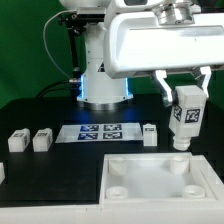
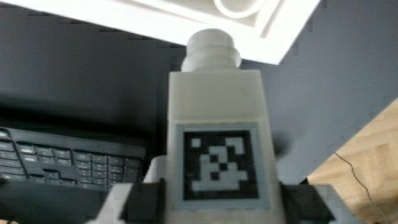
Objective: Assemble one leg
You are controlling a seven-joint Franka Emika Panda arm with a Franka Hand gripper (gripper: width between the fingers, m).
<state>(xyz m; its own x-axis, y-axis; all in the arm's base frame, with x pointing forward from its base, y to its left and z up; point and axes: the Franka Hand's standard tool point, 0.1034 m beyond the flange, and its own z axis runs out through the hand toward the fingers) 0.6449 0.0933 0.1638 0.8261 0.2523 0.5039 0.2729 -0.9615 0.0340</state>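
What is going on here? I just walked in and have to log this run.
The gripper is shut on one leg, holding it upright in the air near the far corner of the white plate on the exterior view's right. It is not yet set into the plate. Three other legs sit on the table, one beside the marker board.

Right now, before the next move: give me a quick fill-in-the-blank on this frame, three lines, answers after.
1. The fingers are ____ on one leg, holding it off the table.
2. ____ more legs stand loose on the table.
3. In the wrist view, the held leg's tip points toward a ____ of the white plate.

Answers: shut; Three; corner.
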